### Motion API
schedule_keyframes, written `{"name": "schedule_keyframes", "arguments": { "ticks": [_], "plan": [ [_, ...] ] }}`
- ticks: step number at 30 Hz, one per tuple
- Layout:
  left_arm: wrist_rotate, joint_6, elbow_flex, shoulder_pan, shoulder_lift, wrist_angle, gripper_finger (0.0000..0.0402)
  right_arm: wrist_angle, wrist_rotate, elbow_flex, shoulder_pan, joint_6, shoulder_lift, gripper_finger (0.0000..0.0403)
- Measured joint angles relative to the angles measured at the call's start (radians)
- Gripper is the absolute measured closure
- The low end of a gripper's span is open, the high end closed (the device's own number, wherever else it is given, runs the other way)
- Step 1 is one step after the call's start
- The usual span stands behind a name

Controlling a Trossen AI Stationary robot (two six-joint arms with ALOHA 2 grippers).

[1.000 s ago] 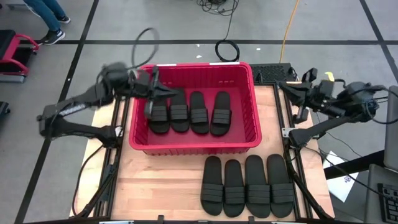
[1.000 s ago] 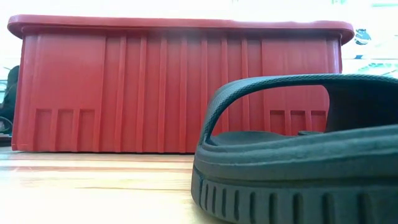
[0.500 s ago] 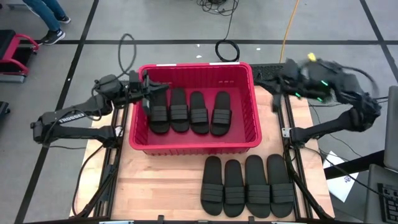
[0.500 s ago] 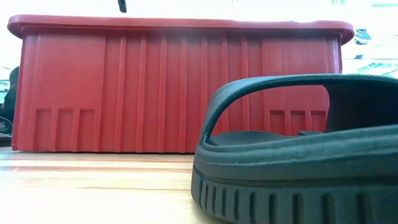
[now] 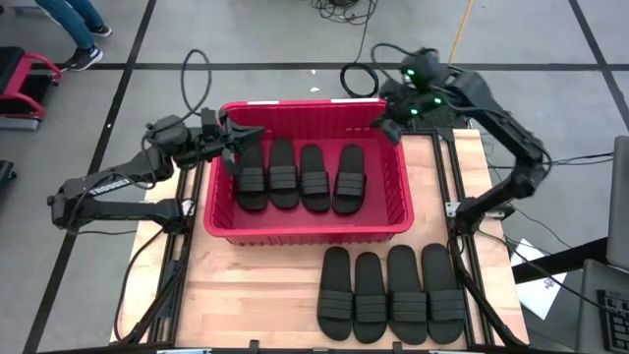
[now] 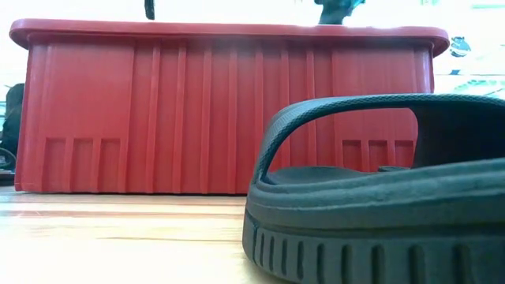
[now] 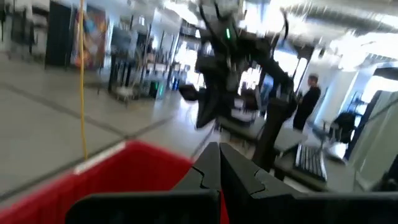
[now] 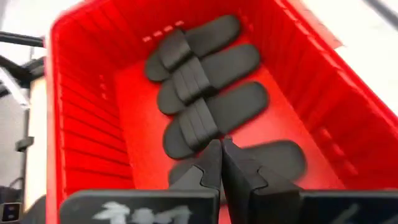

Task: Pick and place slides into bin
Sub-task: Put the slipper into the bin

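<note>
The red bin stands at the table's far middle with four black slides lying side by side on its floor, soles down. Four more slides lie in a row on the table near its front right; one fills the low view. My left gripper is shut and empty over the bin's far left corner, pointing level toward the right. My right gripper is shut and empty above the bin's far right corner, looking down at the slides in the bin.
Bare wood lies at the table's front left. A cable coil lies on the floor beyond the far edge. A person's legs and a red cart show at the far left. People stand in the room.
My right gripper has swung from the table's right edge toward the left and far, over the bin's far right corner. My left gripper has drawn back a little toward the table's left edge. The slides have stayed where they were.
</note>
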Motion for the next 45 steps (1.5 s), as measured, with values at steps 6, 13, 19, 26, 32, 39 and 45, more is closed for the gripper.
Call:
{"name": "schedule_keyframes", "arguments": {
  "ticks": [6, 13, 19, 26, 32, 39, 45],
  "plan": [
    [0.087, -0.009, 0.000, 0.035, 0.000, -0.133, 0.0398, 0.046, -0.025, -0.001, 0.027, 0.001, 0.169, 0.0403],
    [0.195, 0.002, 0.000, 0.096, 0.000, -0.192, 0.0394, -0.157, 0.153, -0.001, 0.077, -0.002, 0.296, 0.0403],
    [0.276, 0.014, 0.000, 0.156, 0.000, -0.192, 0.0400, -0.306, 0.177, -0.001, 0.114, 0.031, 0.343, 0.0403],
    [0.349, 0.011, 0.000, 0.211, 0.000, -0.207, 0.0393, -0.314, 0.108, -0.001, 0.133, 0.084, 0.393, 0.0403],
    [0.369, 0.000, 0.000, 0.221, 0.000, -0.240, 0.0398, -0.365, 0.204, -0.001, 0.146, 0.105, 0.443, 0.0403],
    [0.370, 0.000, 0.000, 0.221, 0.000, -0.268, 0.0392, -0.320, 0.265, -0.115, 0.145, 0.082, 0.438, 0.0403],
    [0.370, 0.009, 0.000, 0.221, 0.000, -0.268, 0.0397, -0.259, 0.309, -0.240, 0.160, 0.080, 0.433, 0.0403]
  ]
}}
